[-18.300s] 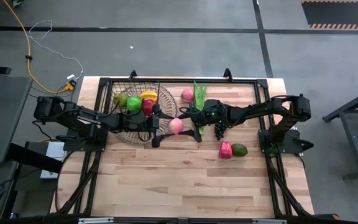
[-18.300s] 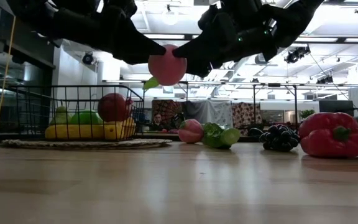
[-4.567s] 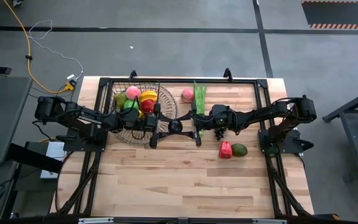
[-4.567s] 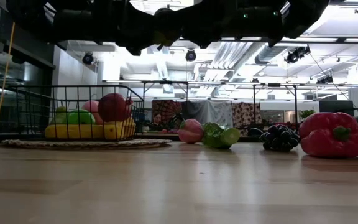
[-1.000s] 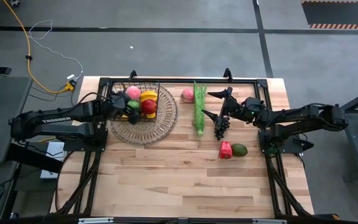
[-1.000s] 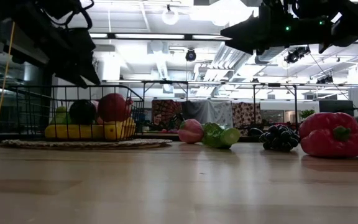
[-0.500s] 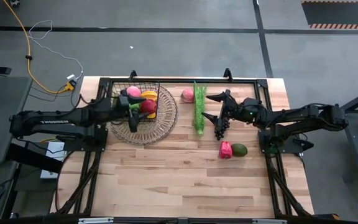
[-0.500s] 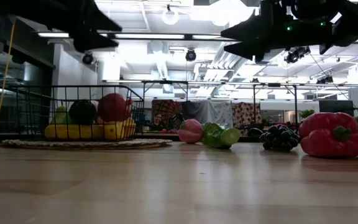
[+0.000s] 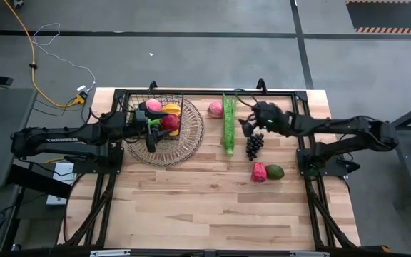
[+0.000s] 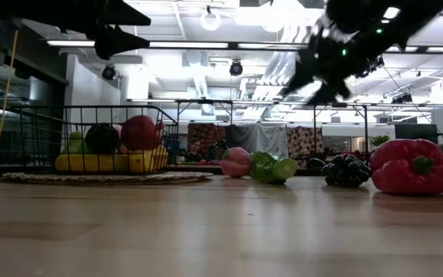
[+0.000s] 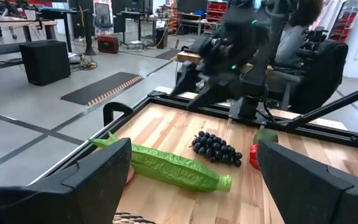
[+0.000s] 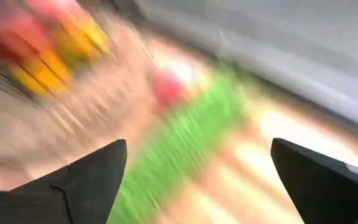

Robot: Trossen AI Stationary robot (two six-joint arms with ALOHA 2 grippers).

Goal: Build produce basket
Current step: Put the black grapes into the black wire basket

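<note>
High view, catalogue of the bench.

Left gripper [image 9: 155, 120]: fingers spread, holding nothing, poised over the black wire basket [image 9: 140, 101]. Beneath it the basket sits on a round wicker tray [image 9: 188, 139] and holds a pink peach [image 9: 153, 105], yellow bananas [image 9: 170, 109], a red apple [image 9: 170, 122] and other green and dark pieces only partly seen.

Right gripper [image 9: 251, 121]: fingers wide apart, empty, raised above the table. Directly below and slightly toward its own arm lie the purple grapes [image 9: 253, 145]; just beside it, on the basket side, the long green stalk [image 9: 228, 126]; on the stalk's basket side, by its upper part, a second pink peach [image 9: 215, 108]. Further back toward the arm's base, a red pepper [image 9: 259, 171] touches an avocado [image 9: 275, 171].

Low view: grapes [image 10: 346, 170] and pepper [image 10: 409, 165] rest on the wood, well apart from the basket [image 10: 44, 127].

Step in hand, by judgement: basket partly filled; right arm selecting a further piece, probably the grapes or the stalk. Five pieces remain outside.

Next move calls for: lowering the spread fingers astride the chosen piece, closing, then carrying it across to the basket. The left gripper over the basket may need to clear out.
</note>
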